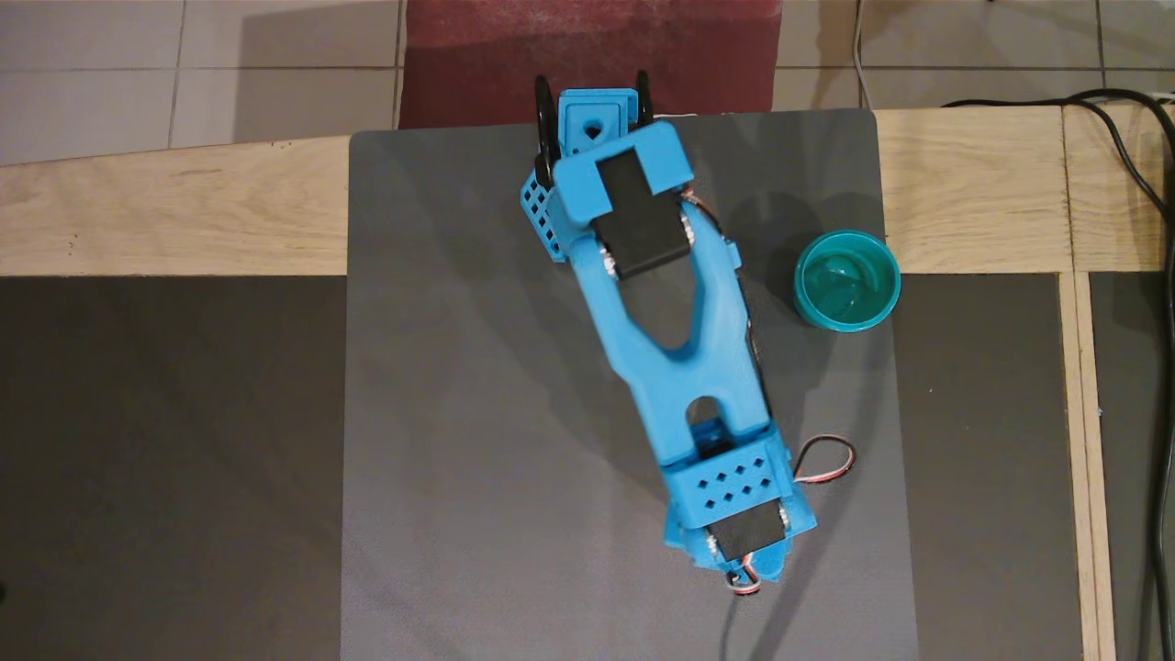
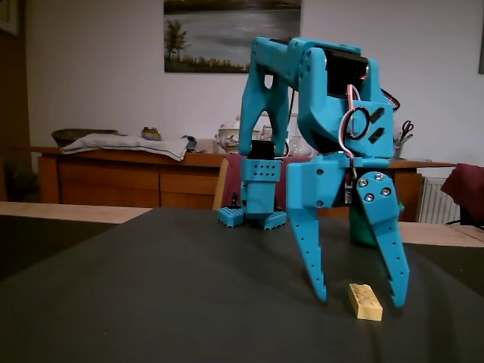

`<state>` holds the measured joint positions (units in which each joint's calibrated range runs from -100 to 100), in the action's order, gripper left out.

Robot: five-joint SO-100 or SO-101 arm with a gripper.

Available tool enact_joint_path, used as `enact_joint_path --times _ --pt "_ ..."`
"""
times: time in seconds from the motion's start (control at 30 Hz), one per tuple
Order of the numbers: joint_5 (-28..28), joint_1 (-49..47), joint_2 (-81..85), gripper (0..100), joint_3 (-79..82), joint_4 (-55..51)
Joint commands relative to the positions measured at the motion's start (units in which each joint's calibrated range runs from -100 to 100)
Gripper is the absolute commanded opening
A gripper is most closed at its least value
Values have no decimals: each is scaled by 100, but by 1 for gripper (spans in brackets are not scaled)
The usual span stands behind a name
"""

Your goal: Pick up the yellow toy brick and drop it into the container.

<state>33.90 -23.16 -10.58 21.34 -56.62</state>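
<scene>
In the fixed view the yellow toy brick (image 2: 365,302) lies flat on the dark mat near the front right. My blue gripper (image 2: 360,298) is open and points straight down over it, one fingertip on each side, with the tips close to the mat. How far they stand in front of or behind the brick cannot be told. The container, a teal cup (image 1: 846,280), stands upright at the mat's right edge in the overhead view. In the fixed view only a sliver of the container (image 2: 357,231) shows behind the fingers. From overhead the arm (image 1: 707,395) hides both brick and fingertips.
The arm's base (image 1: 592,138) sits at the mat's far edge. A grey mat (image 1: 477,413) covers the wooden table (image 1: 165,211). A looped servo wire (image 1: 826,456) sticks out beside the wrist. Black cables (image 1: 1143,184) run along the right side.
</scene>
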Motion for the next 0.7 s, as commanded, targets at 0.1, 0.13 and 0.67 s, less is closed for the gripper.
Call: enact_joint_path --times 0.1,0.13,0.67 --pt "45 38 13 23 -94 -11" --pt "45 15 21 23 -40 -11" --pt "34 -272 30 23 249 -73"
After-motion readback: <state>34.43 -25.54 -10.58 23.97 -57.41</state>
